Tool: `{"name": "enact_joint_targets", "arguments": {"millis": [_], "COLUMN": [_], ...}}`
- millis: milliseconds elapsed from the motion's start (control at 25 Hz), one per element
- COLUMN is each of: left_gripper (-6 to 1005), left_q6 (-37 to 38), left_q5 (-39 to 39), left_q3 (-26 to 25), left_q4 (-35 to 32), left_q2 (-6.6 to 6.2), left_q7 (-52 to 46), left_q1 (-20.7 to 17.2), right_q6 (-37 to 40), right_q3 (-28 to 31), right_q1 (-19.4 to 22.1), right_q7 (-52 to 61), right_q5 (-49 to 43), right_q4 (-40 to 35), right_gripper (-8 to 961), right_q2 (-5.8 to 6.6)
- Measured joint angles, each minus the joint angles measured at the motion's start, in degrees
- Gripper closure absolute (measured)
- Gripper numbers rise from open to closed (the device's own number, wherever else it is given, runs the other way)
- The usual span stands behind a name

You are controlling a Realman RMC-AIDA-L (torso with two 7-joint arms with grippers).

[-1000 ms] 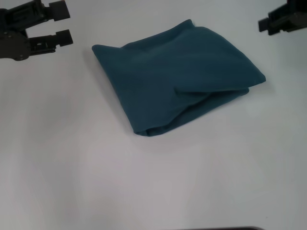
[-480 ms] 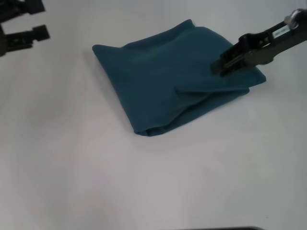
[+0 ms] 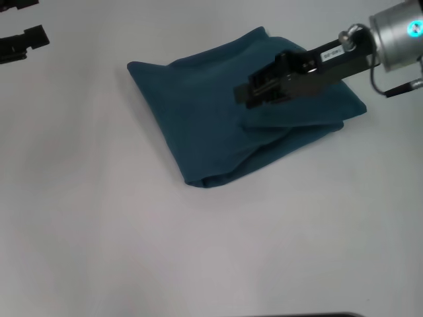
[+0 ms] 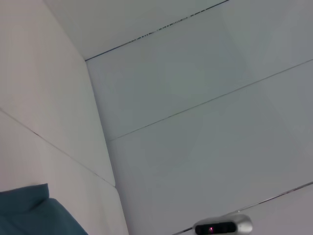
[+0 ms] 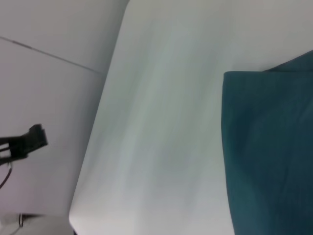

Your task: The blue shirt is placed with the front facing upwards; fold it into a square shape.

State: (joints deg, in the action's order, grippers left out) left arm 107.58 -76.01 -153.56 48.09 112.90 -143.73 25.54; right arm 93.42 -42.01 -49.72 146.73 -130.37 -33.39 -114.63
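The blue shirt [image 3: 198, 112] lies folded into a rough square on the white table [image 3: 99, 218]. No lettering or tag shows. A loose fold edge runs along its near right side. My right gripper [image 3: 243, 96] reaches in from the right and hangs over the shirt's middle, just above or on the cloth. My left gripper [image 3: 23, 23] is open and empty at the far left edge of the head view, apart from the shirt. A shirt corner shows in the left wrist view [image 4: 29, 215]. The right wrist view shows one side of the shirt [image 5: 269, 147].
The white table surrounds the shirt on all sides. A dark edge [image 3: 304, 315] shows at the bottom of the head view. The left wrist view shows white wall panels and a small grey camera device [image 4: 222, 226]. The left gripper [image 5: 24, 142] shows far off in the right wrist view.
My right arm has swept in from the far right to over the shirt's middle. My left gripper has drawn back toward the far left. The shirt has not moved.
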Motion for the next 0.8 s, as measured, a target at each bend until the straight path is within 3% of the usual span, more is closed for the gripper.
{"name": "enact_joint_targets", "arguments": {"millis": [240, 800], "left_gripper": [179, 186], "left_q6": [0.0, -0.1], "left_q5": [-0.1, -0.1], "left_q3": [-0.2, -0.3], "left_q4": [0.3, 0.4], "left_q2": [-0.13, -0.13], "left_q7": [-0.3, -0.6], "left_q1": [0.6, 0.8], "right_q6": [-5.2, -7.7], "right_q3": [0.0, -0.4], "right_q1": [-0.2, -1.2], "right_q7": [0.5, 1.3], "right_q5": [-0.1, -0.4], "right_q4": [2.3, 4.1], "right_gripper": [612, 611], "right_q2": [-0.45, -0.45]}}
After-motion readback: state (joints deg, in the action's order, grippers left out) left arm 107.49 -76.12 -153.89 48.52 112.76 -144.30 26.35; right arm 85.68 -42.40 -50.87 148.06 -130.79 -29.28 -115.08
